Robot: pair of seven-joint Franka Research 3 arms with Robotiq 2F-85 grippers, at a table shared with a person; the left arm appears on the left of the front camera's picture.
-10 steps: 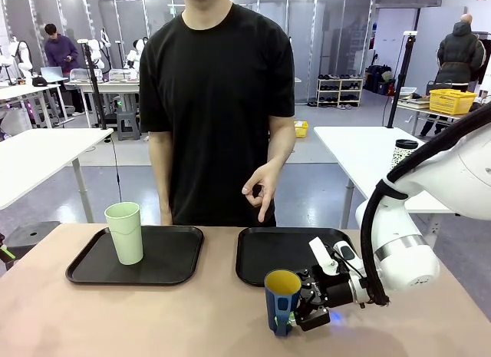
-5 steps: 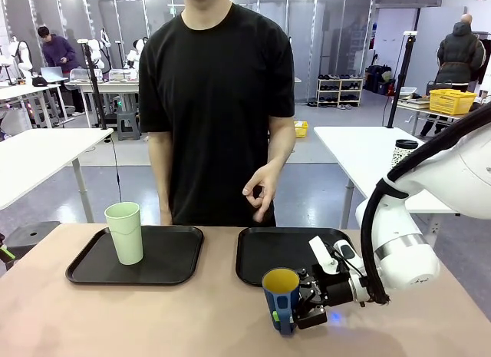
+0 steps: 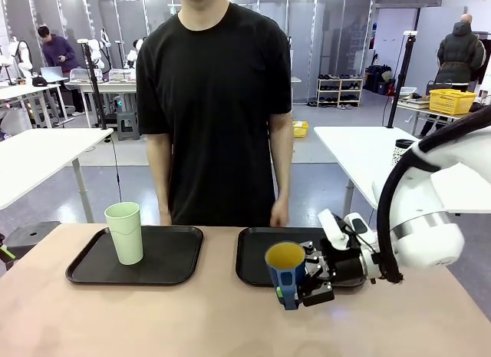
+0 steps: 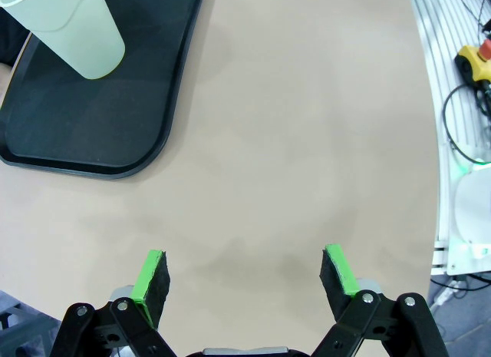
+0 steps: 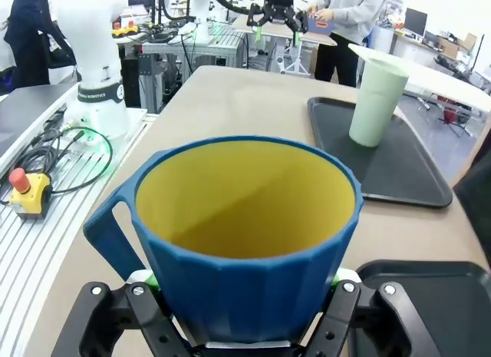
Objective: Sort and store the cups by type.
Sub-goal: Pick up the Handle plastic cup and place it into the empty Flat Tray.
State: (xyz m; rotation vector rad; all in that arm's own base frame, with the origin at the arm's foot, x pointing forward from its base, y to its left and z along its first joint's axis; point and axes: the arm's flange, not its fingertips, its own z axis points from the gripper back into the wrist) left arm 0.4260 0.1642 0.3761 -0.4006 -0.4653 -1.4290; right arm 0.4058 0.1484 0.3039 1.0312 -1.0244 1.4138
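Note:
My right gripper (image 3: 298, 284) is shut on the dark blue mug (image 3: 285, 269), which is yellow inside. It holds the mug upright, off the table, at the near edge of the right black tray (image 3: 255, 253). In the right wrist view the mug (image 5: 245, 234) sits close up between the green pads (image 5: 149, 279), its handle to the left. The tall pale green tumbler (image 3: 125, 233) stands upright on the left black tray (image 3: 173, 265). My left gripper (image 4: 245, 276) hangs open over bare tabletop, with the tumbler (image 4: 69, 27) and its tray (image 4: 77, 127) well ahead of it.
A person in a black shirt stands at the far side, one hand (image 3: 278, 213) hanging just behind the right tray. Bare tan tabletop lies between and in front of the trays. A red emergency stop button (image 5: 19, 180) and cables lie beside the table.
My right gripper has lifted the mug off the table and carried it up and slightly right, toward the right tray. The person's raised hand has dropped to their side.

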